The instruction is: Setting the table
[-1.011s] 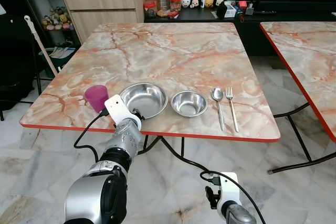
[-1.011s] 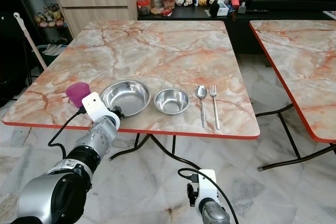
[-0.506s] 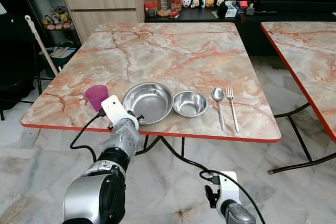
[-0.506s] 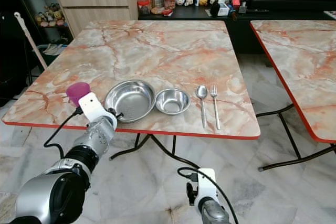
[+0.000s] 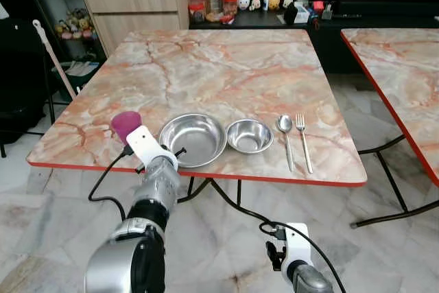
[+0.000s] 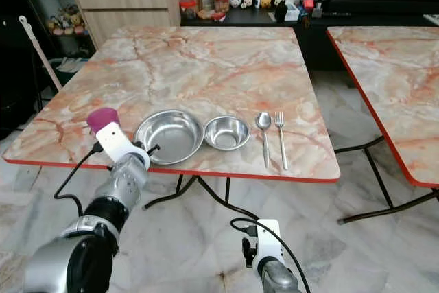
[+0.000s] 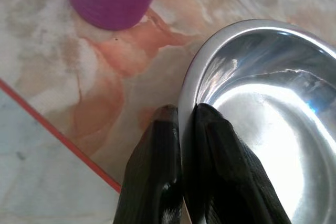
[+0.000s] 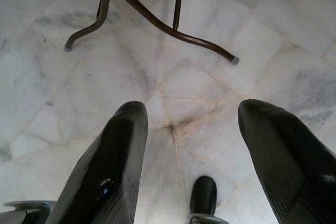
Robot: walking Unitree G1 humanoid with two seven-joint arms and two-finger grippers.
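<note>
Table point(image 5: 226, 66): marble-patterned top with a red edge; the place setting lies along its near edge

Large steel bowl point(image 5: 194, 138): rests on the table close to the near edge, its right rim touching or all but touching the small steel bowl point(image 5: 249, 134)

Left gripper point(image 7: 181, 129): jaws pressed together on the large steel bowl's near-left rim, one finger outside the wall, one inside, as the left wrist view shows

Purple cup point(image 5: 125, 124): upright, just beside the left gripper's wrist, near the table's left corner

Spoon point(image 5: 286, 138) and fork point(image 5: 302, 141): parallel, right of the small steel bowl, apart from it

Right gripper point(image 8: 191, 129): jaws spread wide, arm hanging idle over the floor tiles

Hazards, as judged:
- The pinch holds only a thin, slick rim; a lift or a drag could let the bowl pivot or slip free
- Any further push rightward would shove the small steel bowl toward the spoon
- A pull toward the robot risks carrying the bowl over the red edge
- A sweep of the wrist leftward could topple the purple cup
</note>
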